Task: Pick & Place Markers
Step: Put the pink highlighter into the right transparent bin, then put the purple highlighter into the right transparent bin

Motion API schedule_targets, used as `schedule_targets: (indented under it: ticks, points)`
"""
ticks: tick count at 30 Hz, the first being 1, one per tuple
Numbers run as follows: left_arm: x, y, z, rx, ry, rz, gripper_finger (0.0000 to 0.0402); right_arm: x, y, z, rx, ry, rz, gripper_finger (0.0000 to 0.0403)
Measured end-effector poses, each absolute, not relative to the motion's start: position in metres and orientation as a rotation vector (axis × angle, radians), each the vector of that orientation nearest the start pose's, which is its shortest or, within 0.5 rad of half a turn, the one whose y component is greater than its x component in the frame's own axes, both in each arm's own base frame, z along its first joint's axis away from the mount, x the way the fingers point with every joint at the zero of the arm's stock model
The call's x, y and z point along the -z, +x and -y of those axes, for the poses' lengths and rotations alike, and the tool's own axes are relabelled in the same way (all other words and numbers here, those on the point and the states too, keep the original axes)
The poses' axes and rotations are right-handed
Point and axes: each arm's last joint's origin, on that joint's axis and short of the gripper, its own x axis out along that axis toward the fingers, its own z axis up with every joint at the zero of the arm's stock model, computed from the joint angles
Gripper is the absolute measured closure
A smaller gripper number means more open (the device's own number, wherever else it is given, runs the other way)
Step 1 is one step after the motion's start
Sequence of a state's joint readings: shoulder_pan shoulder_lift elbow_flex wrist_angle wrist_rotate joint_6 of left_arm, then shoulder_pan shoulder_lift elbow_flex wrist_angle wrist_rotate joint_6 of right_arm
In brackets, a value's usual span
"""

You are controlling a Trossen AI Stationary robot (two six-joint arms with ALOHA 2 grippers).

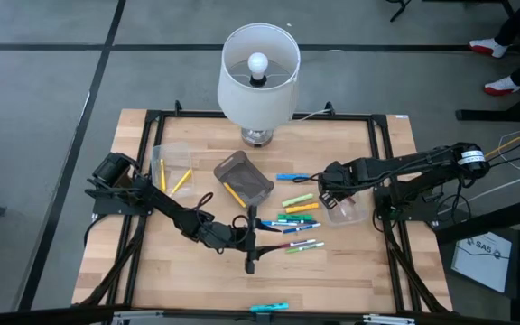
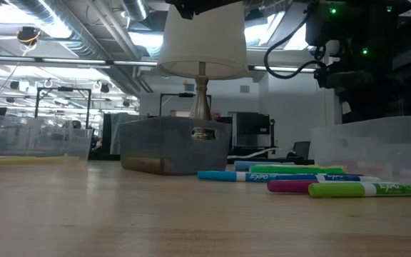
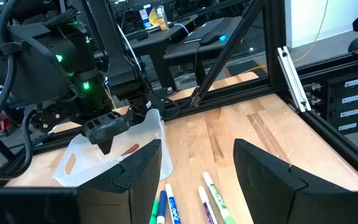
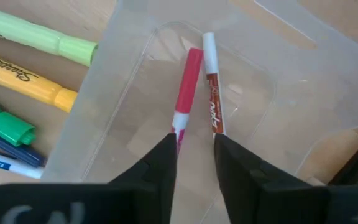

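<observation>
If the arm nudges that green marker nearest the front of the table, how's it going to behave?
The green marker will probably roll: its barrel looks round and it lies flat on the smooth wooden table. It looks stiff and light, so a sideways push should shift it easily. It may bump the pink marker lying just behind.

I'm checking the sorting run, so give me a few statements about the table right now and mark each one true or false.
1. The right gripper is over the clear bin at the table's right side. True.
2. That clear bin is empty. False: the right wrist view shows a red-capped marker and a white marker in it.
3. The left gripper is shut on a marker. False: its fingers stand apart with nothing between them, near the loose markers.
4. A lamp stands at the table's far edge. True.
5. The grey tray holds a yellow marker. True.
</observation>
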State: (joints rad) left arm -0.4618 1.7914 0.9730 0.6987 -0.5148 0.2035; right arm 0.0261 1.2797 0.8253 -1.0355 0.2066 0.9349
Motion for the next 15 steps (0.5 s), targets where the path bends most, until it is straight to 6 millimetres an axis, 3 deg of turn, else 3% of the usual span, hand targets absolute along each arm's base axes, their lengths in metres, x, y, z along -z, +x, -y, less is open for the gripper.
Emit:
schedule_targets:
  ticks: [5,15]
  points:
    - [-0.2121,0.3477,0.1571,-0.041,0.276,-0.111,0.0206,-0.207,0.1986,0.0007,0.811,0.581,-1.278,0.0273]
    - [-0.2121,0.3477,0.1571,-0.041,0.279,-0.111,0.0206,-0.2066,0.1985,-0.0018,0.745,0.637,-1.326,0.027]
